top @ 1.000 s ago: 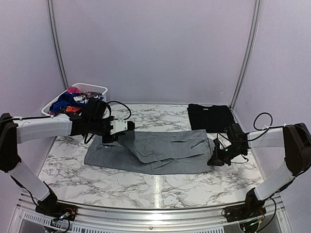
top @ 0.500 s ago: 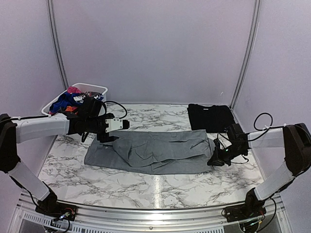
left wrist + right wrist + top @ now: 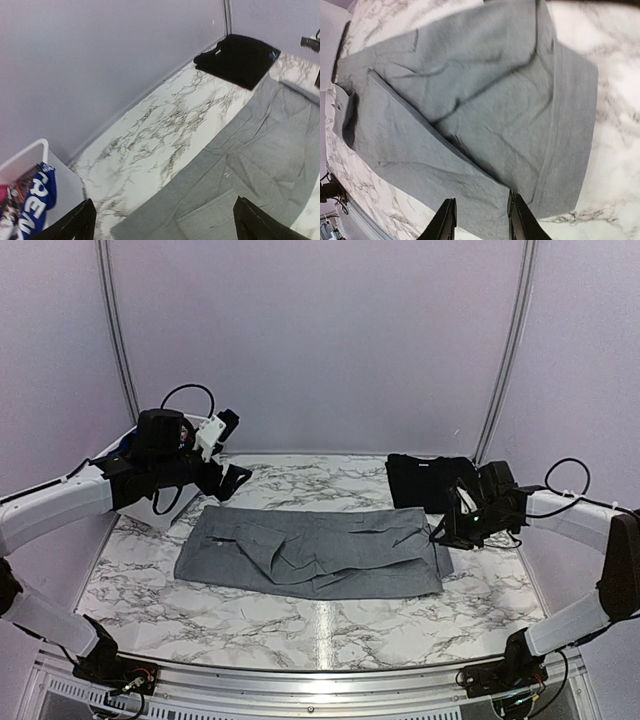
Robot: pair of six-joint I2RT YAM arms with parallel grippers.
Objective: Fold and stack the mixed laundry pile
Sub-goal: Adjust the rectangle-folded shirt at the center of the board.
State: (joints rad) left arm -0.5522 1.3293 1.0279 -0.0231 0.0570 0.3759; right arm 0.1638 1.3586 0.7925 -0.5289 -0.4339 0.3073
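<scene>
A grey garment lies spread flat across the middle of the marble table, its left part folded over with creases. It also fills the right wrist view. A folded black garment sits at the back right. My left gripper hangs high above the garment's left end, open wide and holding nothing. My right gripper hovers over the garment's right edge, its jaws apart and empty. The rest of the laundry pile, with a blue printed piece, lies in the basket.
The white plastic basket stands at the back left corner, largely hidden behind my left arm in the top view. Pale walls close the table at the back and sides. Cables loop off both wrists.
My left gripper let go of the grey garment, opened wide, then rose back toward the basket. The right gripper opened and lifted off the garment's right edge. The garment now lies flat.
</scene>
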